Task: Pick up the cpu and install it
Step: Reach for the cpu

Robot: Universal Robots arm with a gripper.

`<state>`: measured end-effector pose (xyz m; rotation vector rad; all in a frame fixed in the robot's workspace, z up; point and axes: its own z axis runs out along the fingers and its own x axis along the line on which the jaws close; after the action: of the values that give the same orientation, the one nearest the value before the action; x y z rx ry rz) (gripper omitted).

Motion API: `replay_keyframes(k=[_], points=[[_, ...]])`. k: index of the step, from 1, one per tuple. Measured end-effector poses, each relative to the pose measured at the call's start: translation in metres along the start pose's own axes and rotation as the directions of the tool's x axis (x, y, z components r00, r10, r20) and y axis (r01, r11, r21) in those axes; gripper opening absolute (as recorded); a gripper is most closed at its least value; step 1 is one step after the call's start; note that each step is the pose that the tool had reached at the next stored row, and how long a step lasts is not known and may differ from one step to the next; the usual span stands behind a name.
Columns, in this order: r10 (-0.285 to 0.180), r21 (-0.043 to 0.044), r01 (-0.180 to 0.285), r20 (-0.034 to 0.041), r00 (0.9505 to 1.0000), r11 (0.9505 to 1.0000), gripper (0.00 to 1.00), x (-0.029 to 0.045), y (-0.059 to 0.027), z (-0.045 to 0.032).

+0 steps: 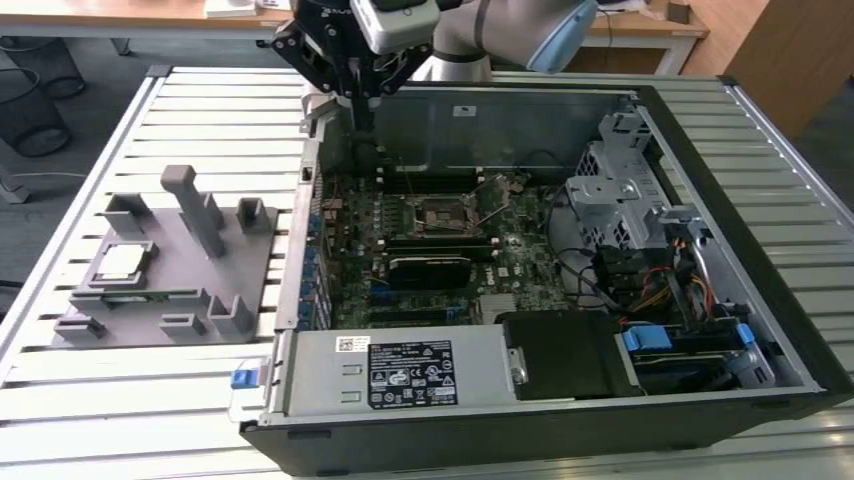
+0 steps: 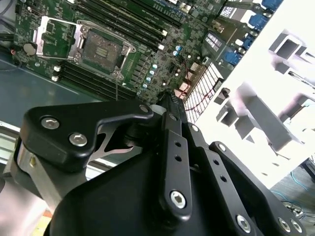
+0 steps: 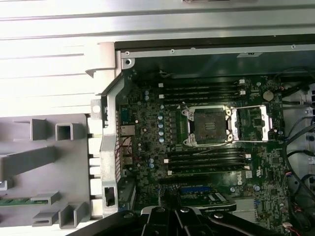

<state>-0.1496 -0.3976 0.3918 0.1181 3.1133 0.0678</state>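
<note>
Gripper [image 1: 360,112]: fingers drawn together, nothing between them, so it's empty. It hangs over the far corner of the open computer case [image 1: 747,200], on the exterior view's left side of the case, just inward of the case wall.

Inside the case:
- The motherboard [image 1: 400,235] lies flat on the case floor.
- The CPU socket [image 3: 209,127] sits mid-board and is empty. Its load plate [image 3: 258,123] is flipped open beside it and the contacts are bare.
- Black memory slots [image 3: 202,89] flank the socket on two sides. They're empty.
- A silver power supply [image 1: 400,372] runs along the case's near wall.
- A drive cage [image 1: 607,190] sits at the case's side on the exterior view's right.

Outside the case, just beside its wall on the exterior view's left, a grey fixture tray [image 1: 174,250] sits on the slatted table [image 1: 227,110].
- The cpu [image 1: 123,262] lies flat in a square pocket of the tray, silvery top up — outside the case and well apart from the gripper.
- A green memory stick [image 1: 134,296] lies in a slot of the same tray, just beside the cpu and slightly nearer the case.
- The tray's upright posts [image 1: 200,205] hold nothing.
</note>
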Motion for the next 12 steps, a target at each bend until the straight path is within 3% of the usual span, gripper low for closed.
replay_keyframes(k=[12], points=[[0.000, 0.0006, 0.000, -0.0058, 1.0000, 1.0000, 0.11, 0.0181, -0.0015, 0.0016]])
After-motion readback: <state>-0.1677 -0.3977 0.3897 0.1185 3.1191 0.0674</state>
